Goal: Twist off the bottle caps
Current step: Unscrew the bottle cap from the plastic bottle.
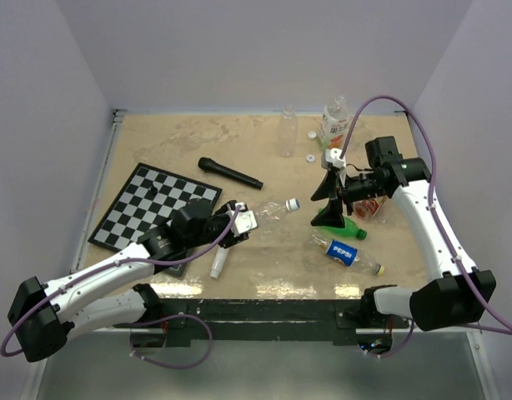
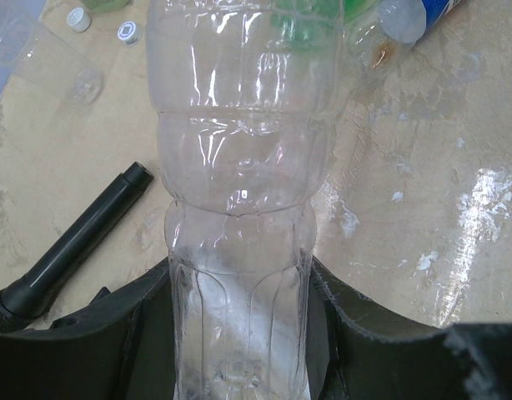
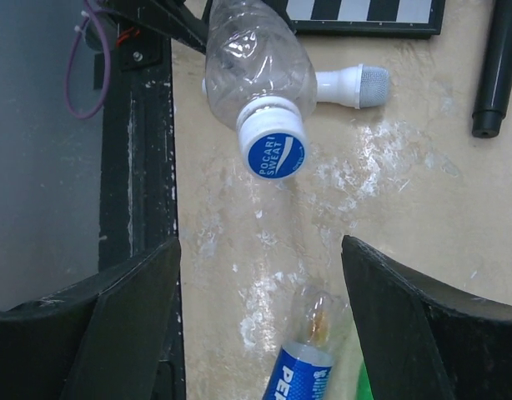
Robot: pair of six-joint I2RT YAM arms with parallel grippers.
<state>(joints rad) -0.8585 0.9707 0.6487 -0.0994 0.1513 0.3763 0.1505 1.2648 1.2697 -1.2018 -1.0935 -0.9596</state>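
Note:
My left gripper (image 1: pixel 238 223) (image 2: pixel 239 333) is shut on the lower body of a clear plastic bottle (image 1: pixel 260 213) (image 2: pixel 239 183), which points right across the table. The bottle's cap (image 1: pixel 292 203) (image 3: pixel 275 150) is white with a blue printed top and sits on the neck. To the right of that cap my right gripper (image 1: pixel 323 200) (image 3: pixel 260 283) stands open and faces it across a short gap, nothing between its fingers. Two loose white caps (image 1: pixel 311 133) (image 1: pixel 308 155) lie at the back of the table.
A Pepsi bottle (image 1: pixel 343 252) (image 3: pixel 306 375) and a green bottle (image 1: pixel 339 229) lie under the right gripper. A white microphone (image 1: pixel 218 262) (image 3: pixel 352 86), a black microphone (image 1: pixel 229 173) (image 2: pixel 72 242) and a chessboard (image 1: pixel 152 204) lie left. Two upright bottles (image 1: pixel 288 132) (image 1: pixel 335 121) stand at the back.

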